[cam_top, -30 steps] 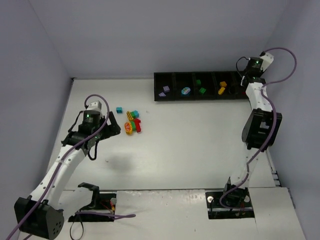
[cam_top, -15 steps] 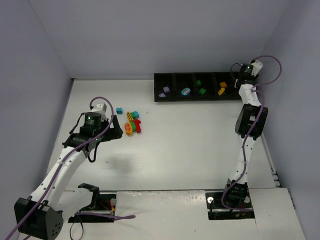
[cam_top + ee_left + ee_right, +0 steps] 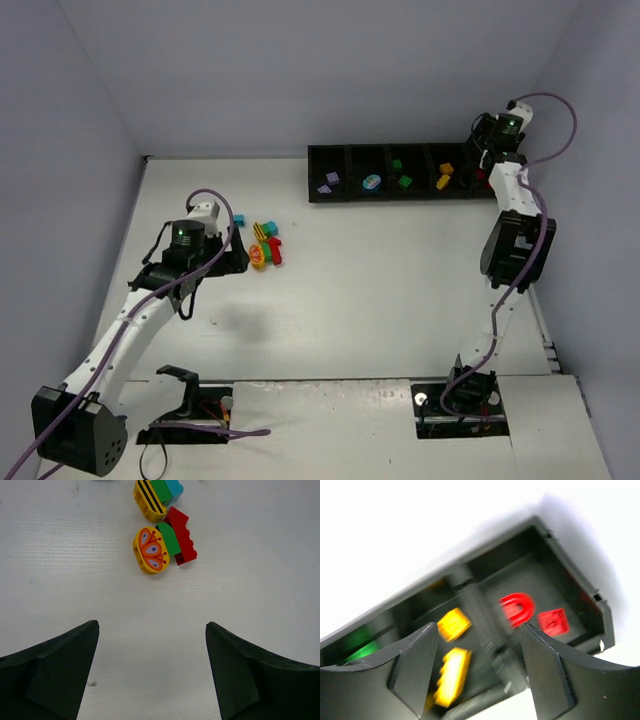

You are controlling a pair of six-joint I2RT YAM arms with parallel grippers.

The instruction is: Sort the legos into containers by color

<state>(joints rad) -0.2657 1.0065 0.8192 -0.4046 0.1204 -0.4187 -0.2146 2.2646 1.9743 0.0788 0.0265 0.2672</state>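
A cluster of legos (image 3: 266, 245) lies left of the table's middle. In the left wrist view it shows a yellow rounded brick with a butterfly print (image 3: 150, 550), a green brick (image 3: 169, 538), a red brick (image 3: 181, 534), a striped yellow brick (image 3: 148, 500) and a teal brick (image 3: 175, 488). My left gripper (image 3: 151, 627) is open and empty, just short of this cluster, and also shows in the top view (image 3: 234, 258). The black tray (image 3: 400, 198) stands at the back. My right gripper (image 3: 479, 630) is open and empty above its right end, over the red bricks (image 3: 516, 609) and yellow bricks (image 3: 453, 624).
A lone teal brick (image 3: 240, 214) lies behind the cluster, by the left arm's cable. The tray's other bins hold lilac (image 3: 329, 181), teal (image 3: 371, 182) and green (image 3: 401, 174) bricks. Walls close the table at the back and both sides.
My left gripper has moved right, closer to the cluster of legos. My right gripper has shifted about over the tray's right end and opened wider, still empty.
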